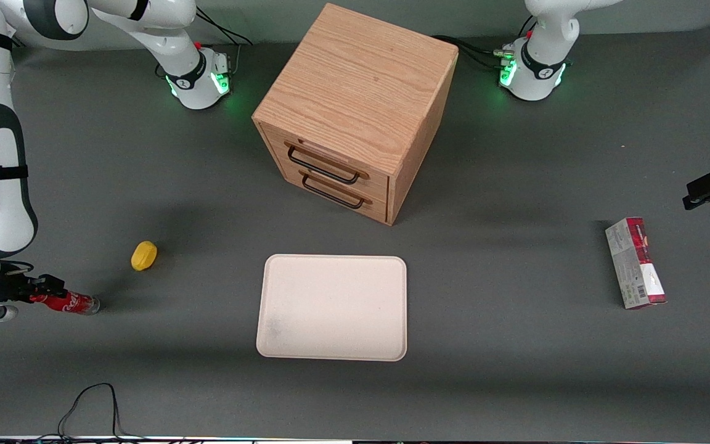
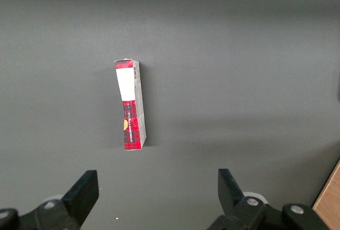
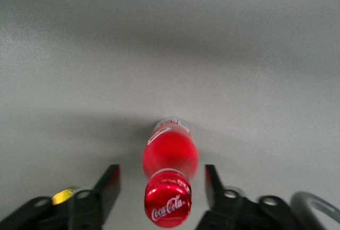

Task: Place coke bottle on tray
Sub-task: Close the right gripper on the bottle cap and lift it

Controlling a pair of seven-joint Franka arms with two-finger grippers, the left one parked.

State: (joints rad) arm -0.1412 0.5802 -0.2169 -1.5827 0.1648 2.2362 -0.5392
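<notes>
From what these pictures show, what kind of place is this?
Probably a robot test bench, not a home: the gripper, open around a standing red-capped coke bottle; a dark grey mat table with staged props, a cream-white rectangular tray and a wooden two-drawer cabinet.

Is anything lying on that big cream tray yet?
No, the tray holds nothing. The coke bottle stands on the table toward the working arm's end, between the open fingers of the gripper. What lies under the tray is covered.
</notes>
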